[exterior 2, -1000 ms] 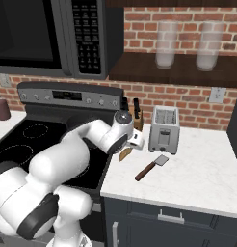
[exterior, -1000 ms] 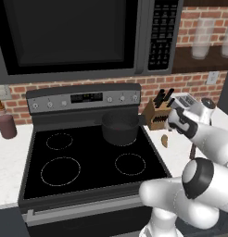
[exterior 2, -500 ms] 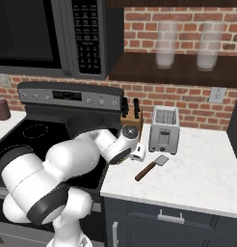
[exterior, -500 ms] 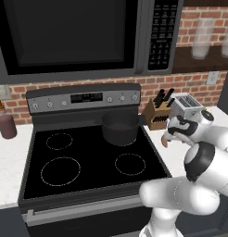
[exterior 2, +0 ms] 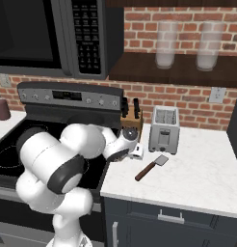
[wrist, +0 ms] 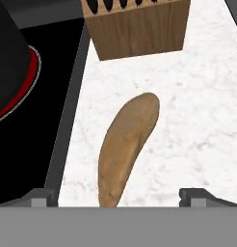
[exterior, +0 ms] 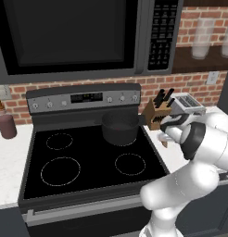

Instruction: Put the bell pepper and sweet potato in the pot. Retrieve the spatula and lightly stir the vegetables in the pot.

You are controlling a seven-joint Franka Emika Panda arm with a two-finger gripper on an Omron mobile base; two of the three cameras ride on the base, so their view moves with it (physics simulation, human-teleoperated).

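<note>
Stove: You see the big black stove [exterior: 88, 162] on the left, with the white counter [exterior 2: 202, 169] right beside it.
Pot: Your dark grey pot [exterior: 120, 128] sits on the back right ring of the stove, near the counter edge. From here you cannot see what is inside it, so you cannot tell if the bell pepper is in there.
Sweet potato: The long brown sweet potato [wrist: 125, 144] lies flat on the counter, just beside the stove edge and in front of the knife block [wrist: 137, 24]. It is not in the pot yet.
Gripper: Your gripper [wrist: 118, 195] hangs right over the near end of the sweet potato. The fingers [wrist: 43, 195] are spread wide, one on each side, and they hold nothing.
Spatula: The spatula [exterior 2: 150, 167] lies on the counter in front of the toaster [exterior 2: 164, 129], well apart from the pot. Nobody has picked it up.
What is done: Nothing you can check.
What is left: Grab the sweet potato, drop it in the pot, then fetch the spatula and stir gently.
In the way: The knife block stands just behind the sweet potato, between it and the wall, so you may bump it when you lift. The pot rim is close too, so lift high before you swing over.
</note>
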